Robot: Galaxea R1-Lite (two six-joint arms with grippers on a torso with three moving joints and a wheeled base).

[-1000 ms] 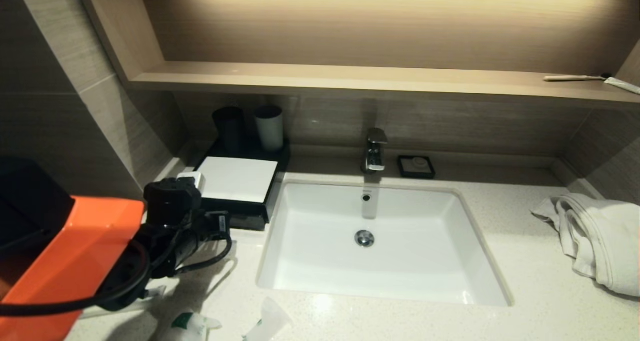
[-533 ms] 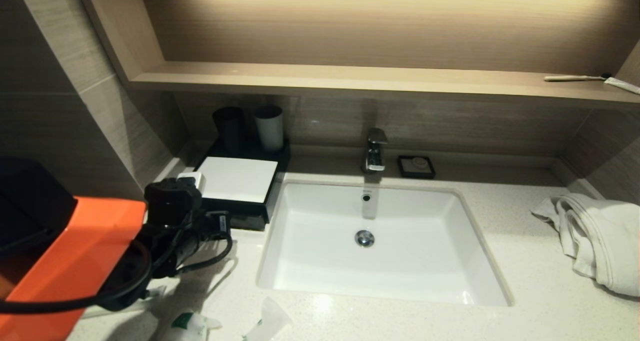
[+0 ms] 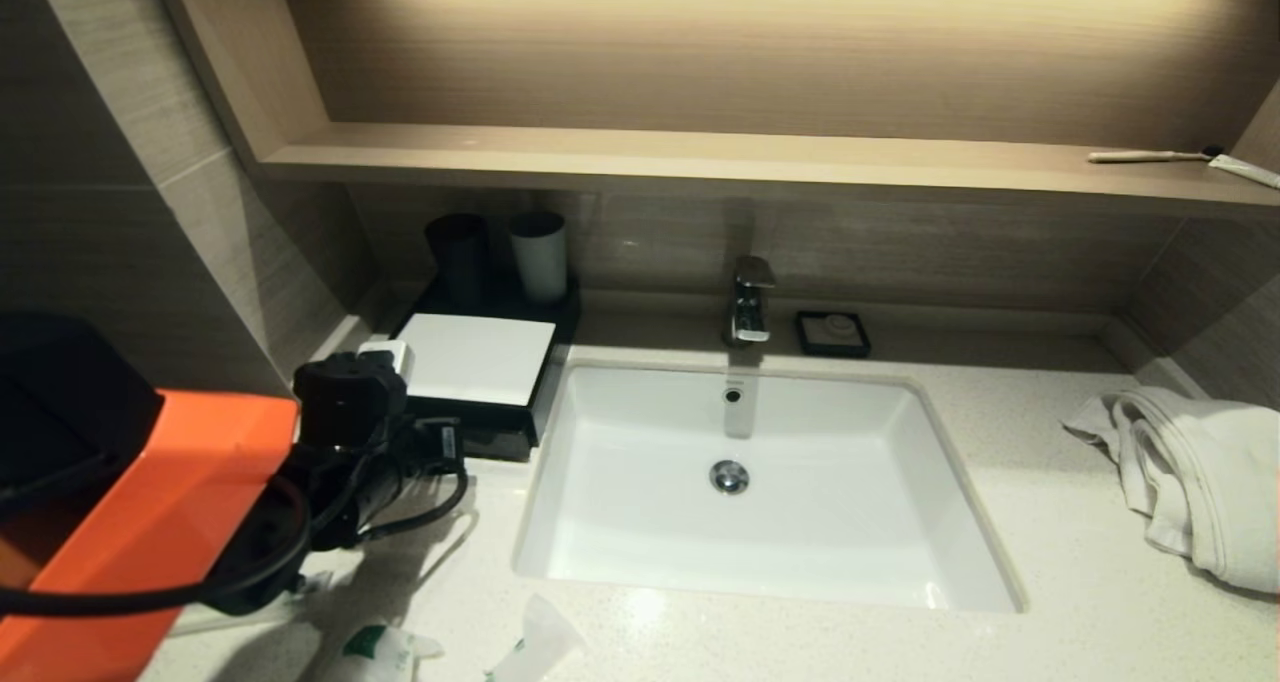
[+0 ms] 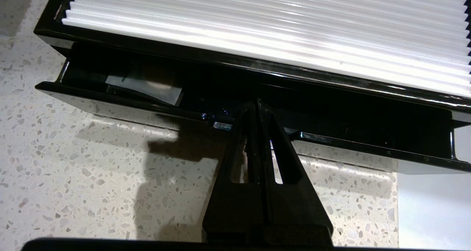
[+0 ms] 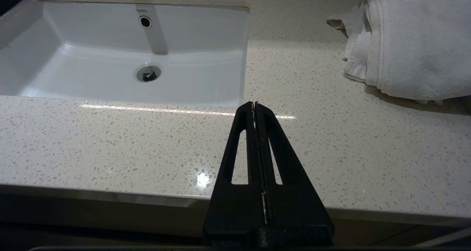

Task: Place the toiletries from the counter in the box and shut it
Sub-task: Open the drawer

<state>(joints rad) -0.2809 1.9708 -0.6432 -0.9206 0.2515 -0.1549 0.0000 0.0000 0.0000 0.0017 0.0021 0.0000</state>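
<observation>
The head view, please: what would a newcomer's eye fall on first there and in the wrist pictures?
First the orange left arm at the counter's left, its shut tool at the front edge of the black box's partly open drawer, under a ribbed white top. Next the white sink in the middle, and a crumpled white towel at the right, near the shut right tool.

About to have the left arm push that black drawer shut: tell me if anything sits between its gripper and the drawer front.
Nothing visible does. The left gripper, fingers shut, is already at the top edge of the drawer front near its middle. The drawer is only partly out of the black box; a pale packet lies inside it.
</observation>
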